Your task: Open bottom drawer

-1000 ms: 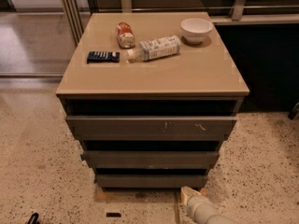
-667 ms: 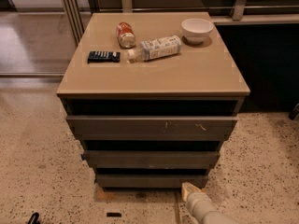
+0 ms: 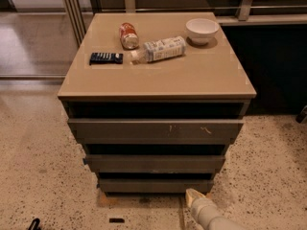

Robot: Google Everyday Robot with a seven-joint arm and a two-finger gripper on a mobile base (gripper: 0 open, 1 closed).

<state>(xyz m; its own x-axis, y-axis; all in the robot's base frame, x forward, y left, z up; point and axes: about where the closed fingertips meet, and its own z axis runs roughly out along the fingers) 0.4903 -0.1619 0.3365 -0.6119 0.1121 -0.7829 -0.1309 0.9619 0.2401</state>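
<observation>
The bottom drawer [image 3: 153, 185] is the narrowest, thin dark grey-brown front at the foot of the cabinet, just above the floor. It sits under the mid-sized front [image 3: 154, 163] with a dark gap between, and no tray shows. My gripper [image 3: 194, 196] comes in from the bottom edge on a pale arm. Its tip is at floor level just below the right end of the bottom drawer's front, close to it; I cannot tell whether it touches.
The top front [image 3: 156, 128] is widest, with pale scratch marks. On the tan top [image 3: 211, 75] lie a red can [image 3: 128, 35], a white bottle [image 3: 160, 49], a white bowl [image 3: 202, 30] and a dark packet [image 3: 106, 58]. Speckled floor surrounds the cabinet; a dark wall unit stands at the right.
My gripper has crept slightly toward the right end of the bottom drawer. The drawers and the items on top have not moved.
</observation>
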